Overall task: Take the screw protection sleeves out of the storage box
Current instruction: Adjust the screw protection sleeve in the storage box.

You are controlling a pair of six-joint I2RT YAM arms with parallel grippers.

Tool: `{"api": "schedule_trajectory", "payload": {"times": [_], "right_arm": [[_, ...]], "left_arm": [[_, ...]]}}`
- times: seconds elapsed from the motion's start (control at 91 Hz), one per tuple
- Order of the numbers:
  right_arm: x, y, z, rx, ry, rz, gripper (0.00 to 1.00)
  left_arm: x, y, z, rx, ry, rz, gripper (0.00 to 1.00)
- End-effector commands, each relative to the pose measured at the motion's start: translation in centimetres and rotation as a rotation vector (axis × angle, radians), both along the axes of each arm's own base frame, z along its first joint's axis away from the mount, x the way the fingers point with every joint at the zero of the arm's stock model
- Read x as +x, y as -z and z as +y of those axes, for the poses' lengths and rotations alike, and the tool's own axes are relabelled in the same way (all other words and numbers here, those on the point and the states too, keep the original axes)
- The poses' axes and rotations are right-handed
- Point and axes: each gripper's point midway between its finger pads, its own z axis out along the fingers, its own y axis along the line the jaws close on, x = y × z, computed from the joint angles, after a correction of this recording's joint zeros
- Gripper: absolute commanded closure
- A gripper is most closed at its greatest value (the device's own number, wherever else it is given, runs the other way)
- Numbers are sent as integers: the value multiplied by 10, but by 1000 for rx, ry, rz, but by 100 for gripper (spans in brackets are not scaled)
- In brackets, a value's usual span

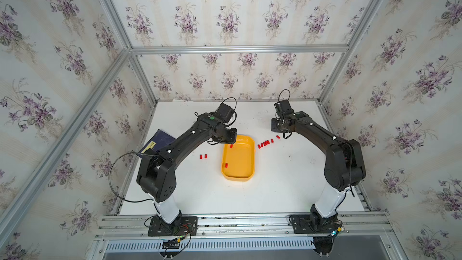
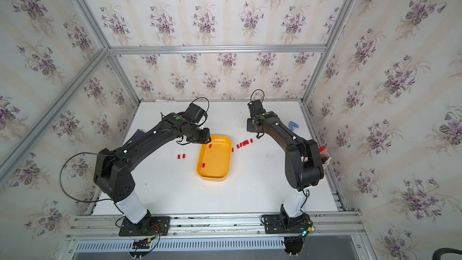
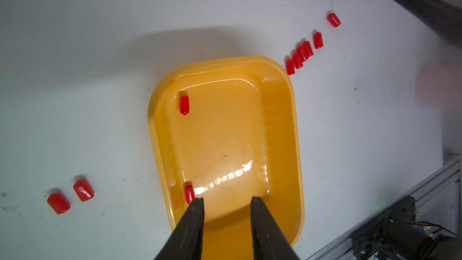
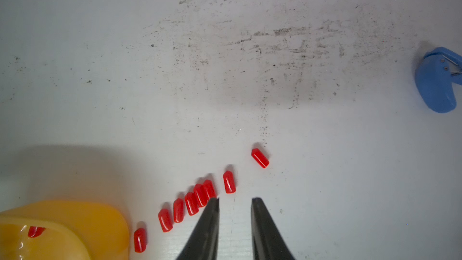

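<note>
The yellow-orange storage box lies mid-table. Two red screw protection sleeves lie inside it, one at the far left corner and one by the left wall. Two more sleeves rest on the table left of the box. A row of several sleeves lies to its right. My left gripper hangs over the box, open and empty. Above the table beside that row, my right gripper stands narrowly open with nothing in it.
A dark blue booklet lies under the left arm at the table's left edge. A small blue tool sits at the far right. Red-capped items show behind the right arm. Aluminium rails and papered walls enclose the table.
</note>
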Motion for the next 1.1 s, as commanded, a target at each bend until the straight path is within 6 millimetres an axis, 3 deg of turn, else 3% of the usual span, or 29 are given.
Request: {"api": "schedule_trajectory", "payload": {"times": [0.0, 0.154, 0.341, 0.626, 1.088], "right_arm": [[0, -10, 5, 74, 23, -23, 72], [0, -22, 8, 95, 3, -46, 72], [0, -22, 14, 115, -33, -43, 72], [4, -22, 18, 113, -72, -47, 71], [3, -19, 22, 115, -117, -43, 71]], "left_arm": [[-4, 18, 17, 160, -15, 46, 66], [6, 33, 7, 216, -37, 44, 67], [15, 57, -7, 276, -47, 45, 70], [27, 95, 9, 405, -149, 24, 73], [51, 123, 3, 446, -176, 2, 70]]}}
